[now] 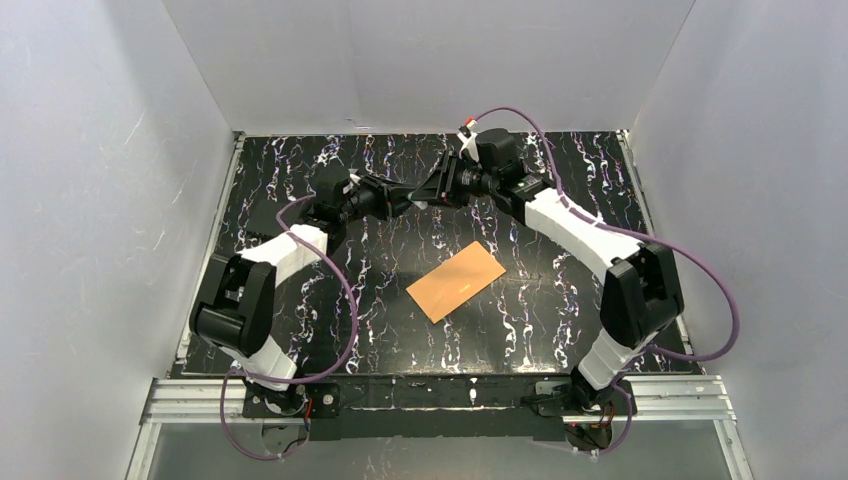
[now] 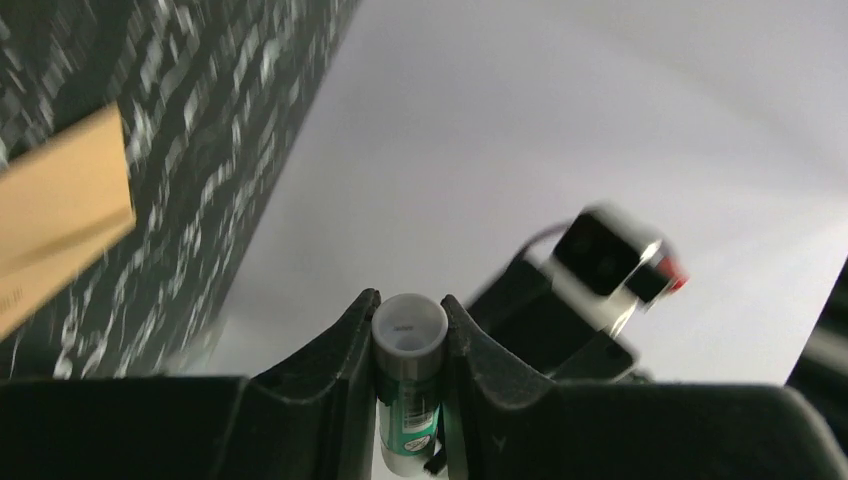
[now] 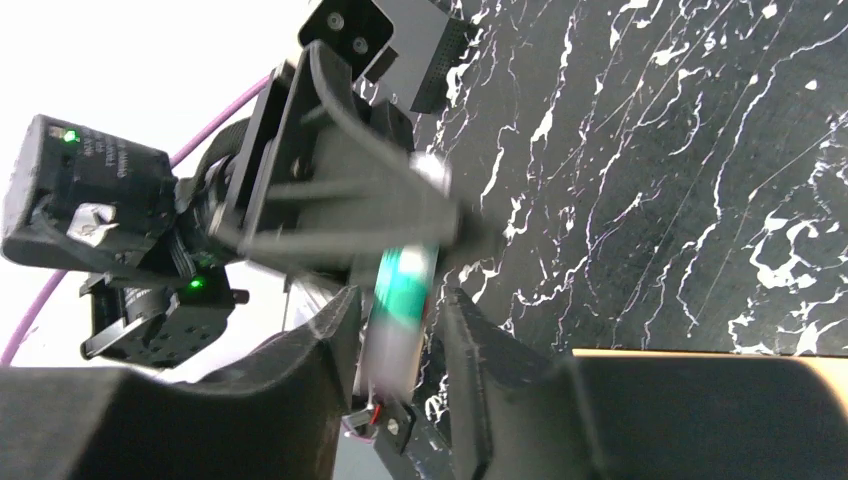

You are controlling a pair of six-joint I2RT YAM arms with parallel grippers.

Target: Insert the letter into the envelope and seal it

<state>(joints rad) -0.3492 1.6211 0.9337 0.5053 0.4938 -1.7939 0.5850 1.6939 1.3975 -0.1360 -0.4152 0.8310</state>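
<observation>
**Glue before the seal:** The left claw (image 2: 408,308) clamps a glue stick (image 2: 407,400), a white tube with a green label, pressing tight against both its sides. The two arms meet nose to nose toward 12 o'clock on the black marbled surface (image 1: 560,330).

The right claw (image 3: 400,300) straddles the other end of the same tube. Its jaws are opening and stand just clear of the stick, not pinching it.

The orange-brown envelope (image 1: 456,281) lies flat at the middle of the surface, toward 6 o'clock of the claws and well apart from both. Its long side runs from 8 to 2 o'clock.

The letter shows in no view. It is most likely inside the envelope, though from above the flap cannot be made out.

The step in hand appears to be the sealing: the glue is being readied between the two claws, perhaps by pulling the cap or passing the stick across. The next move would call for one claw to keep firm, sole hold of the tube. That claw would then carry the tube, working end down, toward 6 o'clock to the envelope's flap edge. The other claw would be free to pin the paper against sliding.
</observation>
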